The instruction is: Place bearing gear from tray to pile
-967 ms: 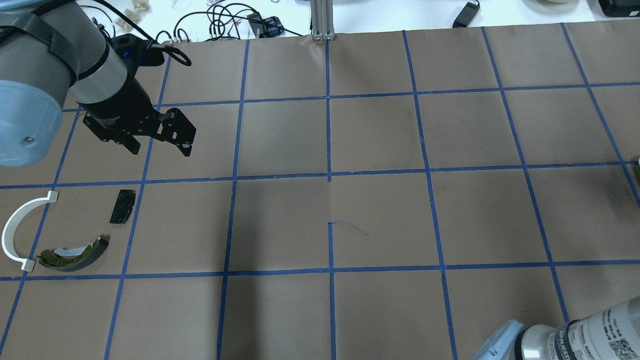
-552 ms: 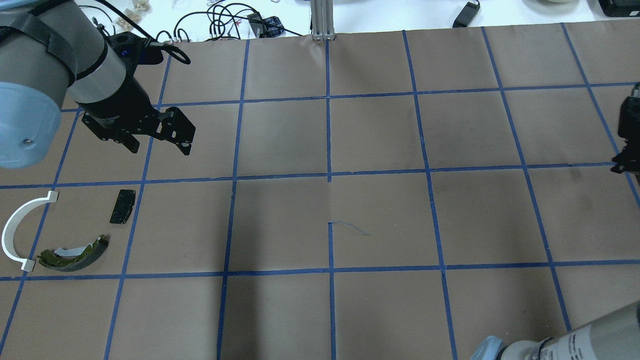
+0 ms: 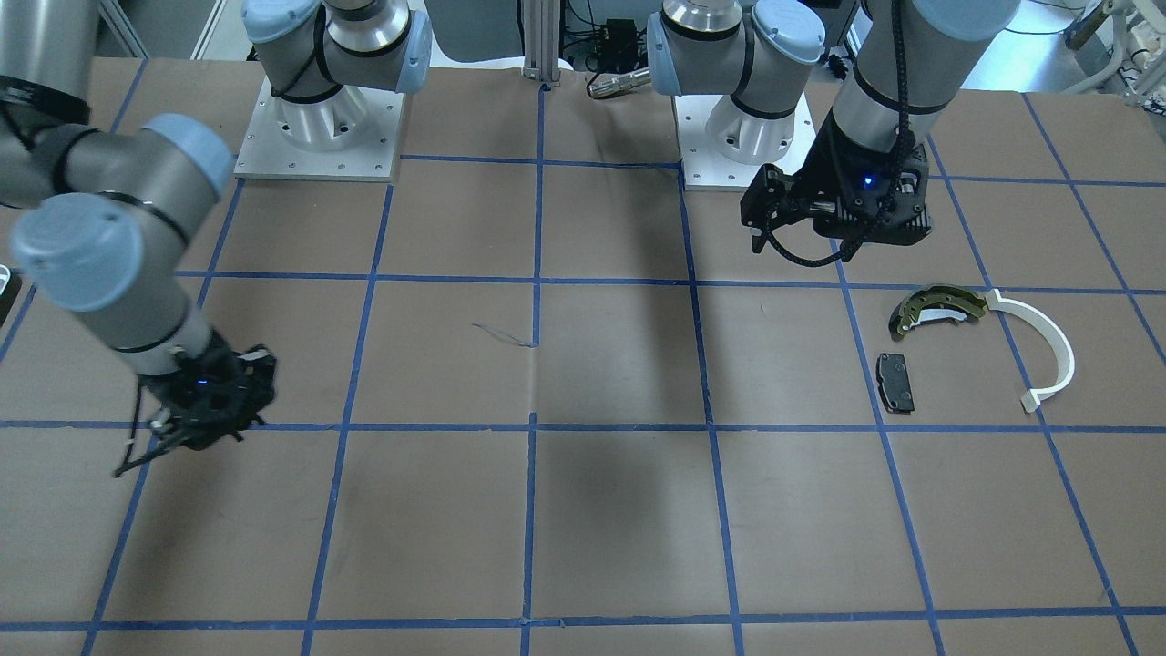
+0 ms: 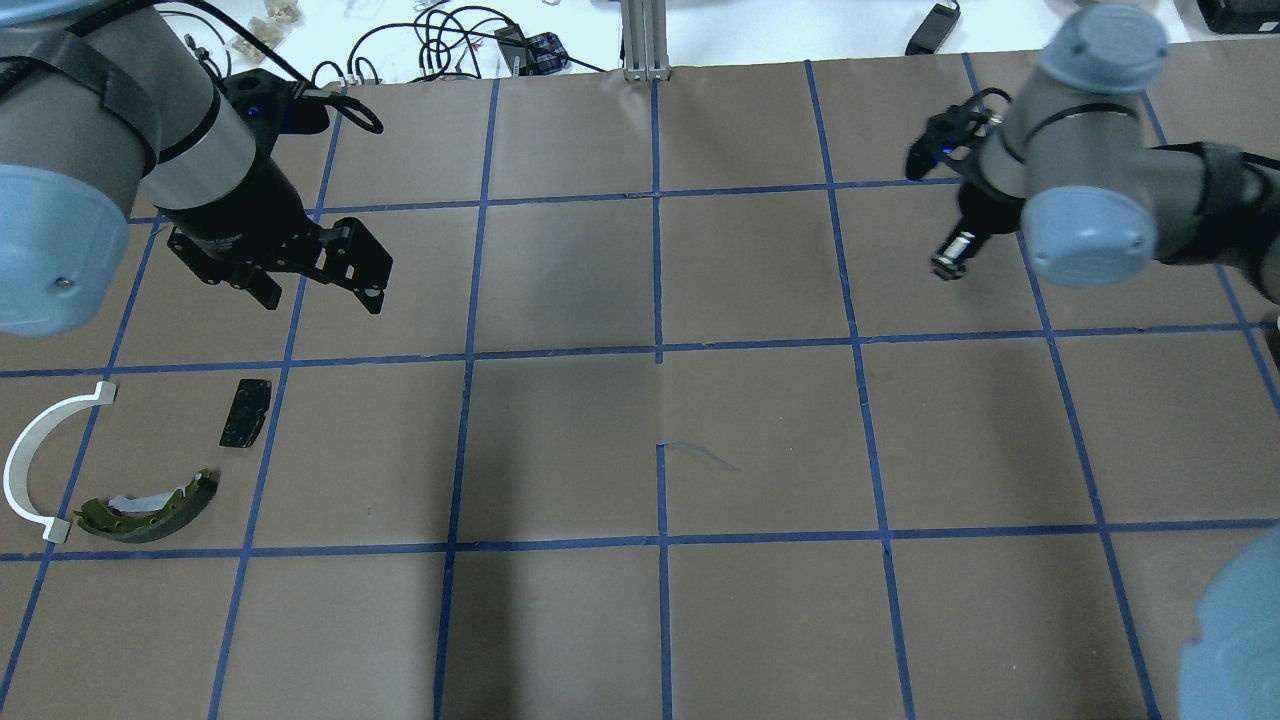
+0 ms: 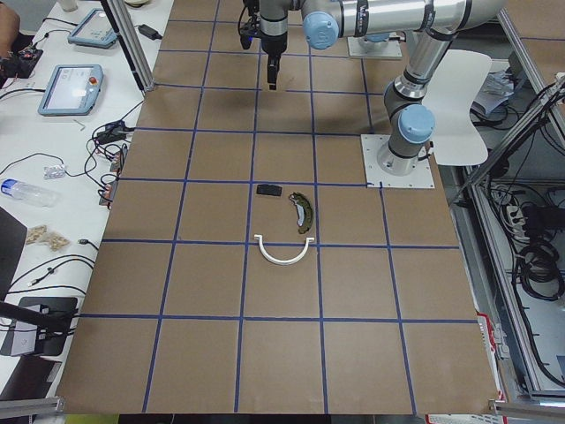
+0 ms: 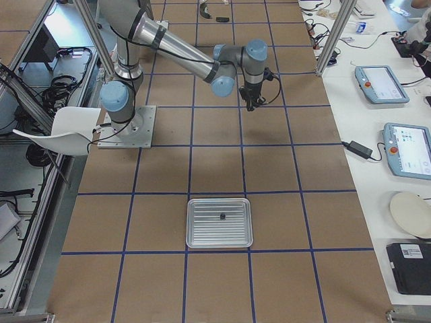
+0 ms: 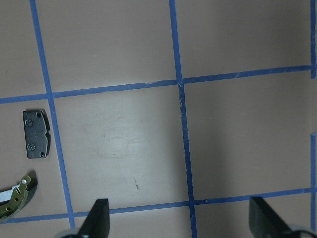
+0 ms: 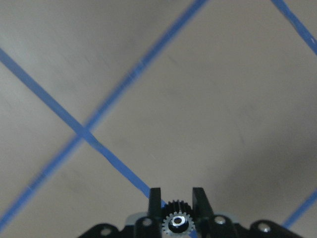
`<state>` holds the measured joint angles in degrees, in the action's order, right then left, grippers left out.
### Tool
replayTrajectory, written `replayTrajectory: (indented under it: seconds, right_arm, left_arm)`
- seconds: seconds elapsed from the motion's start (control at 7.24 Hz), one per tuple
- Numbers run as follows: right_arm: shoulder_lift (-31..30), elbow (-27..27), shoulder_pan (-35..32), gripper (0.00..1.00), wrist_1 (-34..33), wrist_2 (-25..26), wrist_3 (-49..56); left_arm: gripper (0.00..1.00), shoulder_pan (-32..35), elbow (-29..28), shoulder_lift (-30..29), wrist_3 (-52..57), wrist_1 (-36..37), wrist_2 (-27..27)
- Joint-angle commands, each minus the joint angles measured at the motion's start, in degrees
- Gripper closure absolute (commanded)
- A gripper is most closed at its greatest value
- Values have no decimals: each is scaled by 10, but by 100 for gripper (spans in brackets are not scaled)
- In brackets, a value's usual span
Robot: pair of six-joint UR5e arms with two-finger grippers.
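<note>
At right end of table [image 6: 283,202], nearest side camera: tray [image 6: 202,237] holds one small dark part [image 6: 221,216]. Beyond, 12 o'clock: right gripper [image 8: 177,198] nearly closed, pinching bearing gear [image 8: 177,221]. Farthest: left gripper [image 4: 322,296] spread wide, empty; from overhead, pile [image 4: 150,522] at its 7–8 o'clock.

blue tape lines [image 4: 657,270] grid the brown table cover [image 4: 760,430], tangled black cables [image 4: 437,30] beyond its far edge.

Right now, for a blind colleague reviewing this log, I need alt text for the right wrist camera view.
The right gripper holds a small toothed gear at the bottom centre of the picture. Beyond it is a brown table crossed by blue tape lines.
</note>
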<state>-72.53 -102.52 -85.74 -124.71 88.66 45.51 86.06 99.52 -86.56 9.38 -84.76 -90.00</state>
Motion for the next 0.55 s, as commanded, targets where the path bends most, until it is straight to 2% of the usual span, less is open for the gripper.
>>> replayTrajectory:
  seconds: [0.0, 0.28, 0.41]
  right_arm:
    - [19, 45, -155, 90, 9, -49, -306]
    - [61, 50, -274, 89, -4, -40, -510]
    - [84, 50, -310, 89, -17, -38, -588]
  left_arm:
    - [0, 0, 11, 6, -1, 1, -1]
    - [0, 0, 12, 16, 1, 1, -2]
    - [0, 0, 11, 19, 3, 1, -3]
